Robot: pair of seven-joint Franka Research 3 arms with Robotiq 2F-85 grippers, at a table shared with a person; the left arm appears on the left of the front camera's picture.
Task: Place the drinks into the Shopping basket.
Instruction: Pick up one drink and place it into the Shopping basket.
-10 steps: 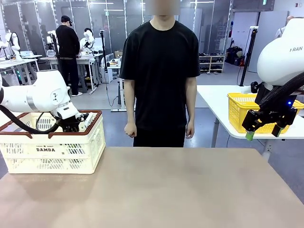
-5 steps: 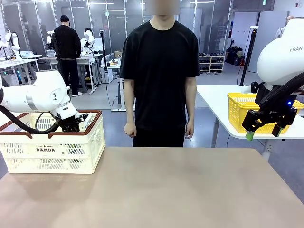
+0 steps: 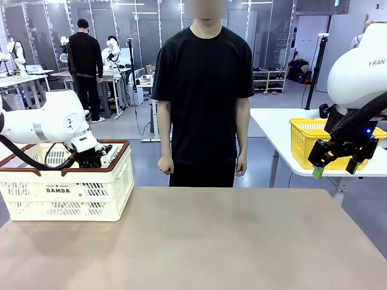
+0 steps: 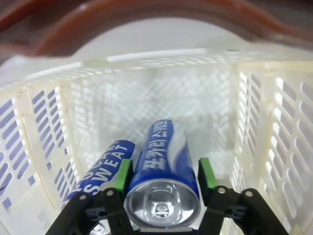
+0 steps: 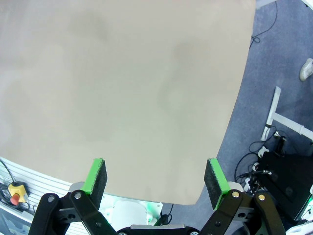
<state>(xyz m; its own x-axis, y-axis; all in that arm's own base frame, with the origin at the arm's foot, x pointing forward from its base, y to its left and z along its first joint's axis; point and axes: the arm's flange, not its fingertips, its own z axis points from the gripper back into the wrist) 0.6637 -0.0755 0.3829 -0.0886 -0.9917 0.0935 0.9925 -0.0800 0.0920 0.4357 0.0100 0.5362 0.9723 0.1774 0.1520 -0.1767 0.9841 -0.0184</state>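
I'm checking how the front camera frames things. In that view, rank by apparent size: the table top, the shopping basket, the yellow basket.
1. Table top, largest by far.
2. Shopping basket.
3. Yellow basket, smallest as seen; it stands farther off and the right arm partly hides it, so its true size against the shopping basket is unsure.

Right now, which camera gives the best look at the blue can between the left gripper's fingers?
The left wrist view: the blue can lies in the Shopping basket between the left gripper pads, beside another can. The front view shows the basket and arm, not the can; the right wrist view shows tabletop.
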